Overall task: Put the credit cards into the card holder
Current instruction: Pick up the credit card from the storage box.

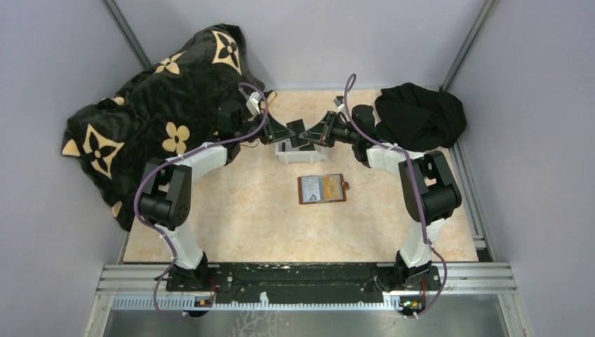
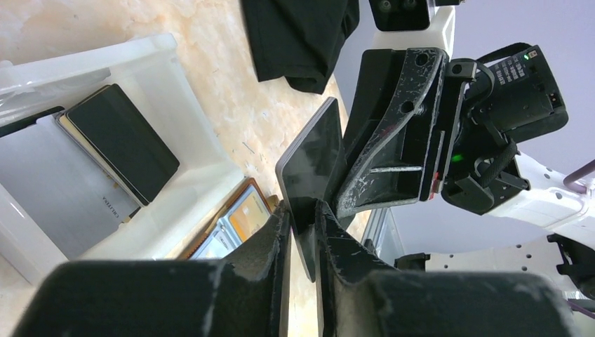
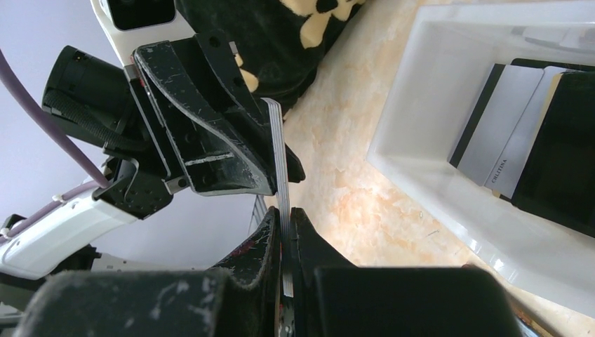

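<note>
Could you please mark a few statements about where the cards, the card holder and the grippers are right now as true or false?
1. The left gripper and the right gripper are both closed on the same credit card. True.
2. The card holder lies inside the white tray. False: it lies open on the table, outside the tray, on the side nearer the arm bases.
3. The white tray has nothing in it. False: a silver card and a black card lie in it.
4. A black cloth lies at the far right of the table. True.
</note>
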